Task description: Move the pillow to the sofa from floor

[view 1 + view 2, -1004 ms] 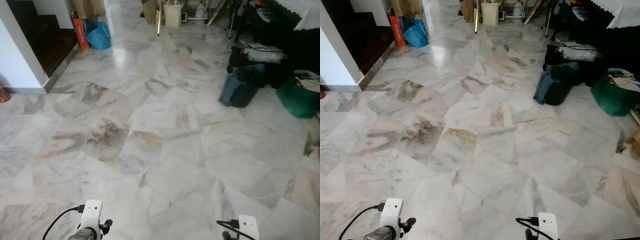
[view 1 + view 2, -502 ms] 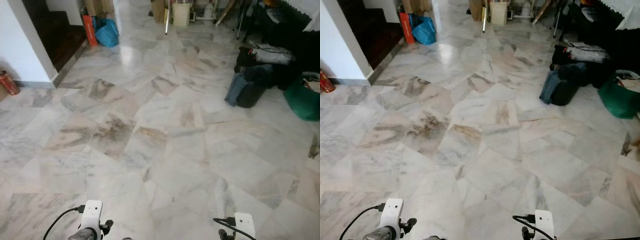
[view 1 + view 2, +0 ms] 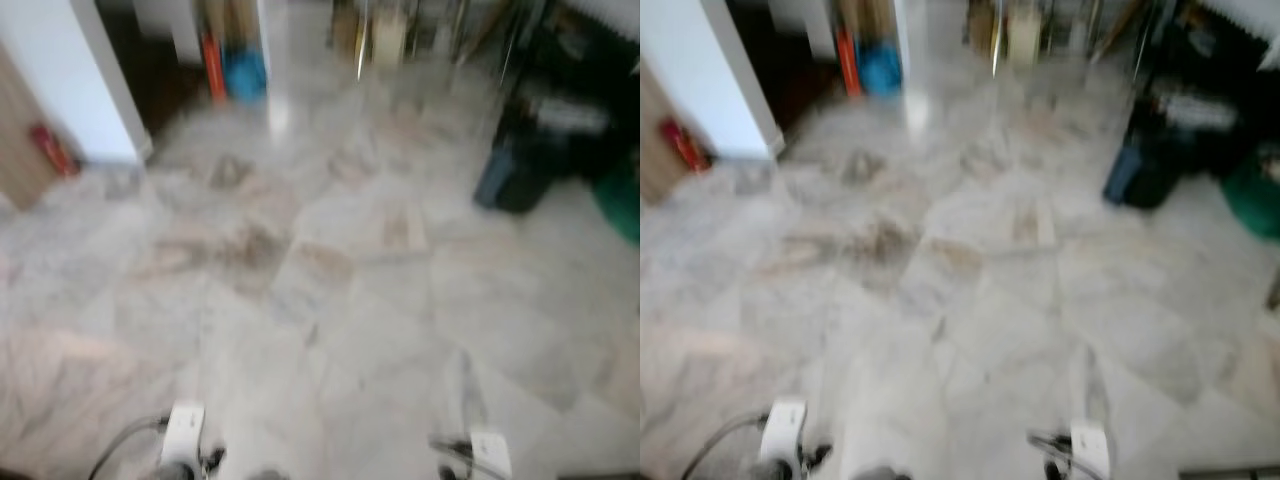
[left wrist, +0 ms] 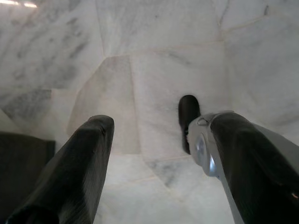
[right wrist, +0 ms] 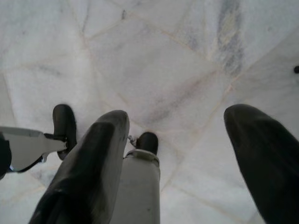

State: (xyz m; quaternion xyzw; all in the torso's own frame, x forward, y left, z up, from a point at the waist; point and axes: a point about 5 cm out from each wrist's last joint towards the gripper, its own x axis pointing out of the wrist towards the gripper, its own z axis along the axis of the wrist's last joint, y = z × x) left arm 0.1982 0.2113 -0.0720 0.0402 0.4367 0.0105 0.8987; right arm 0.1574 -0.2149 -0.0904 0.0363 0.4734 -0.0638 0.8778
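no pillow can be made out on the blurred stretch of floor [image 3: 330, 300] ahead, and no sofa either, so which way the pillow lies from either end effector, how its long axis runs and which arm is nearer cannot be told. by my reading the robot is walking or turning in search of it.

the left end effector [image 4: 154, 140] hangs well above the floor with its two black fingers well apart and nothing between them. the right end effector [image 5: 177, 135] is likewise spread wide and empty, pointing down at the tiles, with the robot's dark feet below.

the floor is polished marble in irregular pale grey and beige slabs, glossy enough to throw back a bright glare. a dark bag [image 3: 520, 175] slumps on the floor to the right, soft and rounded, with something green beyond it. a white wall corner [image 3: 105, 90] stands at the left with a small red object [image 3: 50, 148] beside it, and a blue bag [image 3: 243, 75] sits farther back.
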